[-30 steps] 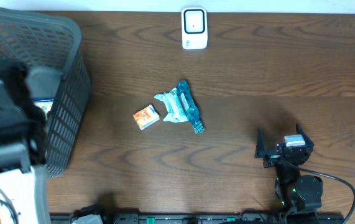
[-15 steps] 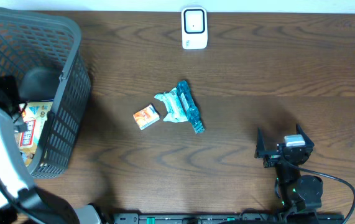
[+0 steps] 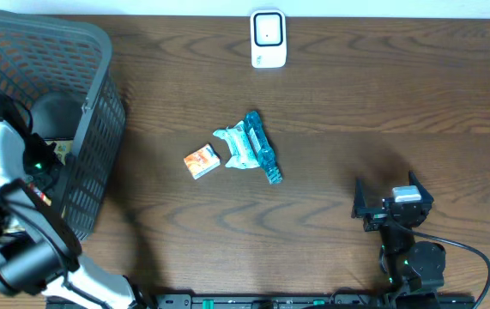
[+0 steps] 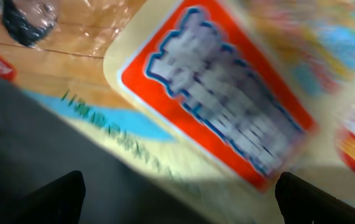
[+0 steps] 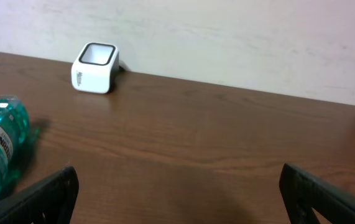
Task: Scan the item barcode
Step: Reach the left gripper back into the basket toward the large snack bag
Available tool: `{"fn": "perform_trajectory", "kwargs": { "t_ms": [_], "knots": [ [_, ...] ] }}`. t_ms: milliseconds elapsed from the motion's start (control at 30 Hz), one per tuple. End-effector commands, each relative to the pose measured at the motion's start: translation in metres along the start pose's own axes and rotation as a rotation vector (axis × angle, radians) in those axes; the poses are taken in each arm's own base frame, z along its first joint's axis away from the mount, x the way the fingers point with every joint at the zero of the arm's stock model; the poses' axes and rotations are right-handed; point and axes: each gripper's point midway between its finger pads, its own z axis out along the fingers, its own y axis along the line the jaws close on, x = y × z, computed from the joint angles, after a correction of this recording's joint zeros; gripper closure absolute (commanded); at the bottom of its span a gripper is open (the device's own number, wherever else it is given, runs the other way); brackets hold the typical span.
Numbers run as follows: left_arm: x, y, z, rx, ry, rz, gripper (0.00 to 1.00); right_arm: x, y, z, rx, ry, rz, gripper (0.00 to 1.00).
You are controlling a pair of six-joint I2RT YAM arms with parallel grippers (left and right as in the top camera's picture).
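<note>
Packet in the basket, close under the spread left jaws, not yet gripped. Right jaws spread, idle over the worktop. Lifting and presenting to the scanner remain.

My left arm, white-shelled with black joints, rises from the near left corner and folds over at the elbow, with the wrist turned downward. My left gripper points steeply down, its two black fingers spread wide. My right arm, black, sits folded low at the near right. My right gripper faces forward and level, with its fingers wide apart and empty.
</note>
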Motion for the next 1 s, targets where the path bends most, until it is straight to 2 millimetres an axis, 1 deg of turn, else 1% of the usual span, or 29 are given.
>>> {"fn": "perform_trajectory", "kwargs": {
  "t_ms": [0,100,133,167,200,233,333,433,500,600,633,733,800,833,900,967],
  "knots": [
    [-0.003,0.002,0.022,-0.057,-0.022,-0.081,0.02,0.001,0.000,0.000,0.004,0.003,-0.011,0.01],
    [-0.003,0.007,0.043,-0.115,-0.039,-0.075,0.03,0.001,0.000,0.000,0.003,0.003,-0.011,0.01],
    [-0.004,0.010,0.049,-0.133,-0.042,-0.053,0.26,0.001,0.000,0.000,0.003,0.003,-0.011,0.01],
    [-0.004,0.012,0.054,-0.151,-0.044,-0.018,0.55,0.001,0.000,0.000,0.003,0.003,-0.011,0.01],
    [-0.004,0.014,0.060,-0.170,-0.043,0.039,0.87,0.001,0.000,0.000,0.003,0.003,-0.011,0.01],
    [-0.004,0.016,0.063,-0.180,-0.042,0.072,0.92,0.001,0.000,0.000,0.003,0.003,-0.011,0.01],
    [-0.004,0.018,0.066,-0.195,-0.034,0.181,0.93,0.001,0.000,0.000,0.003,0.003,-0.011,0.01],
    [-0.004,0.014,0.060,-0.177,-0.023,0.272,0.93,0.001,0.000,0.000,0.004,0.003,-0.011,0.01],
    [-0.003,0.009,0.051,-0.146,-0.016,0.322,0.93,0.001,0.000,0.000,0.004,0.003,-0.011,0.01],
    [-0.001,-0.003,0.025,-0.060,-0.008,0.403,0.93,0.001,0.000,0.000,0.003,0.003,-0.011,0.01],
    [-0.001,-0.007,0.013,-0.022,-0.007,0.425,0.93,0.001,0.000,0.000,0.003,0.003,-0.011,0.01],
    [-0.002,-0.022,-0.035,0.127,-0.022,0.481,0.93,0.001,0.000,0.000,0.003,0.003,-0.011,0.01],
    [-0.005,-0.028,-0.073,0.241,-0.041,0.497,0.93,0.001,0.000,0.000,0.003,0.003,-0.011,0.01],
    [-0.007,-0.030,-0.096,0.314,-0.053,0.505,0.93,0.001,0.000,0.000,0.003,0.003,-0.011,0.01],
    [-0.013,-0.031,-0.135,0.436,-0.089,0.505,0.93,0.001,0.000,0.000,0.003,0.003,-0.011,0.01],
    [-0.020,-0.026,-0.171,0.542,-0.120,0.495,0.93,0.001,0.000,0.000,0.003,0.003,-0.011,0.01]
  ]
}}
